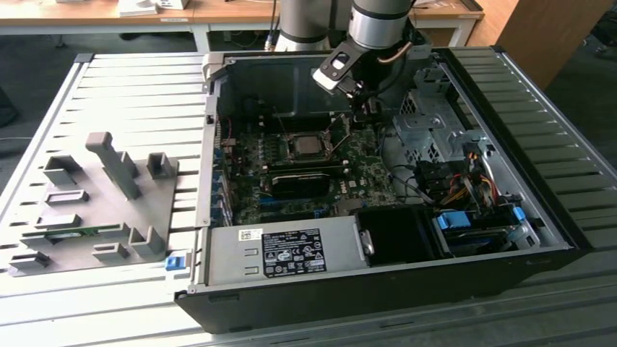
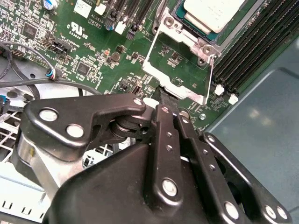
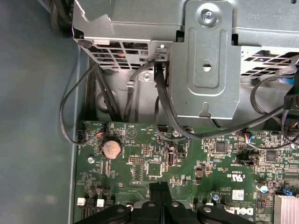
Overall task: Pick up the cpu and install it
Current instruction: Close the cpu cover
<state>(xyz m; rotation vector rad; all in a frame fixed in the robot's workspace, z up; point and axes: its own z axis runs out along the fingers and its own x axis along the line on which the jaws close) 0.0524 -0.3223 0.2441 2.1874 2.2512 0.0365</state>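
Note:
The cpu (image 2: 212, 14), a flat square chip with a silver-grey top, lies in the motherboard socket (image 1: 306, 147) inside the open computer case. The socket's metal load plate (image 2: 175, 70) is swung open beside the chip, with its thin wire lever (image 2: 212, 77) along one edge. In the exterior view my gripper (image 1: 362, 108) hangs over the board to the exterior view's right of the socket. My black fingers (image 2: 162, 105) are pressed together, their tips close to the load plate's outer edge. Nothing shows between them. In the first wrist view the fingertips (image 3: 158, 192) point at the board's green surface.
The case (image 1: 540, 217) lies open on a slatted metal table (image 1: 135, 94). A drive cage (image 3: 205, 56) and loose black cables (image 3: 161, 102) crowd one side of the board. A power supply (image 1: 289, 253) sits at the near edge. A grey tray (image 1: 87, 210) with upright fixtures lies outside the case.

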